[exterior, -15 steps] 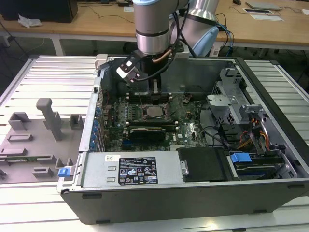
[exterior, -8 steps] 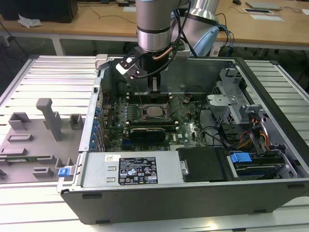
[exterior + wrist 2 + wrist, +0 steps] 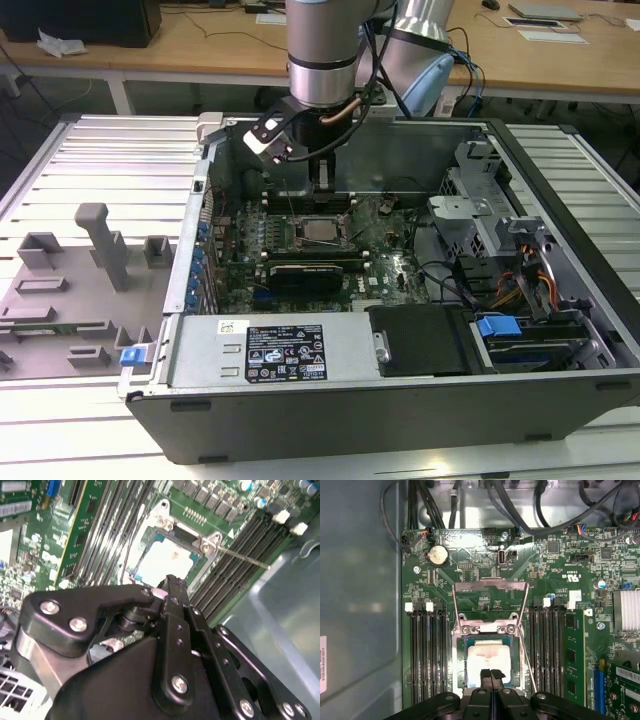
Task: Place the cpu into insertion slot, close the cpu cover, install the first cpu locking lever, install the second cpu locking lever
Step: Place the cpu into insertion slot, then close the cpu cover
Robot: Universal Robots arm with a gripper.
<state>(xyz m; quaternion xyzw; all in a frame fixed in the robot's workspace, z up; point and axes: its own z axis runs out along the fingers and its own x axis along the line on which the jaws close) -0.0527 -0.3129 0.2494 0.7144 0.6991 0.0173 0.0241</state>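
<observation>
The cpu (image 3: 487, 661), a pale square chip, lies flat inside the insertion slot (image 3: 463, 645) on the green motherboard; it also appears in the second wrist view (image 3: 167, 560) and the exterior view (image 3: 320, 232). The cpu cover (image 3: 490, 583), a thin metal frame with a big window, stands raised open on its hinge at the slot's far side. A thin locking lever (image 3: 527, 662) sticks up beside the slot, the same rod as (image 3: 245, 559). My gripper (image 3: 491, 674) hangs just above the chip's near edge with its black fingertips pressed together, nothing between them (image 3: 169, 582) (image 3: 322, 195).
Black memory slots (image 3: 425, 650) (image 3: 547, 650) flank the socket. A coin battery (image 3: 438, 555) and black cables (image 3: 520, 510) lie beyond the cover. The grey case wall (image 3: 360, 605) is close by. The power supply (image 3: 285, 352), drive cage (image 3: 470, 215) and grey fixtures (image 3: 100, 245) surround the board.
</observation>
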